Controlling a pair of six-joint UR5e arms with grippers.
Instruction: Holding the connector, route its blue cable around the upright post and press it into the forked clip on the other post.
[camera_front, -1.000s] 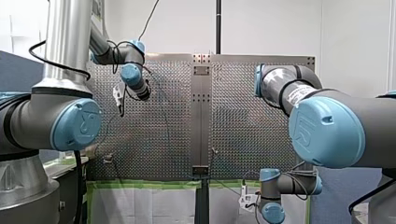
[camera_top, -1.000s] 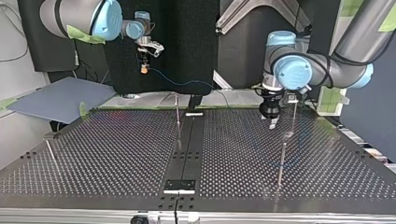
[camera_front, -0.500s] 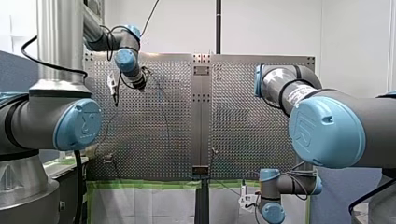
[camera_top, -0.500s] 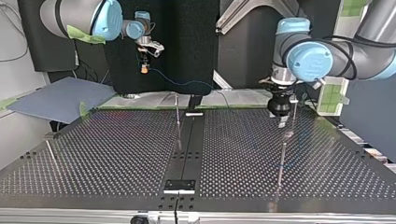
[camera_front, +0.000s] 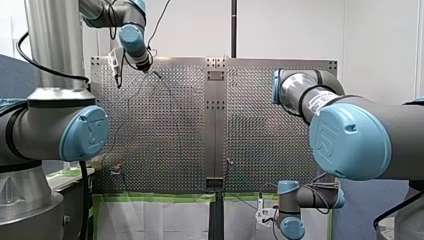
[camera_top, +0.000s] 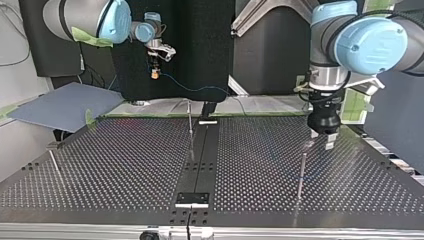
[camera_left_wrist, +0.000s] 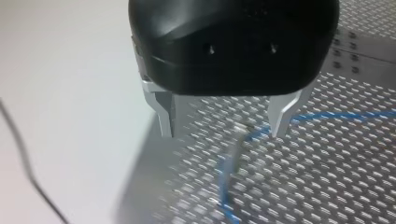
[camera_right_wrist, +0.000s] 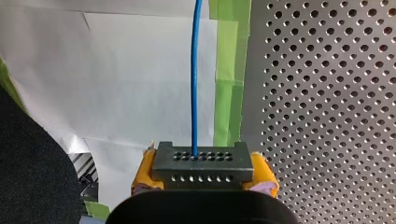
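My right gripper (camera_right_wrist: 201, 176) has its yellow pads shut on the dark connector (camera_right_wrist: 201, 161), held in the air off the table's edge. The blue cable (camera_right_wrist: 194, 74) runs straight out from the connector. The top view shows this gripper (camera_top: 155, 70) at the upper left, with the cable (camera_top: 200, 90) sagging toward the table. My left gripper (camera_left_wrist: 223, 133) is open, with nothing between its metal fingers (camera_left_wrist: 166, 116). It hangs low over the table beside a thin post (camera_top: 302, 172), and a stretch of blue cable (camera_left_wrist: 327, 115) lies under it. Another upright post (camera_top: 190, 120) stands near the table's middle.
A third thin post (camera_top: 54, 164) stands at the top view's left. A dark central rail (camera_top: 200, 155) splits the perforated table (camera_top: 125, 170). Green tape (camera_right_wrist: 229, 84) lines the table's edge near the connector. A grey board (camera_top: 60, 105) lies off the table at the top view's left.
My left arm has swung toward the top view's right and nearer that camera, still open. In the front view its gripper has gone up and left. My right arm has not moved.
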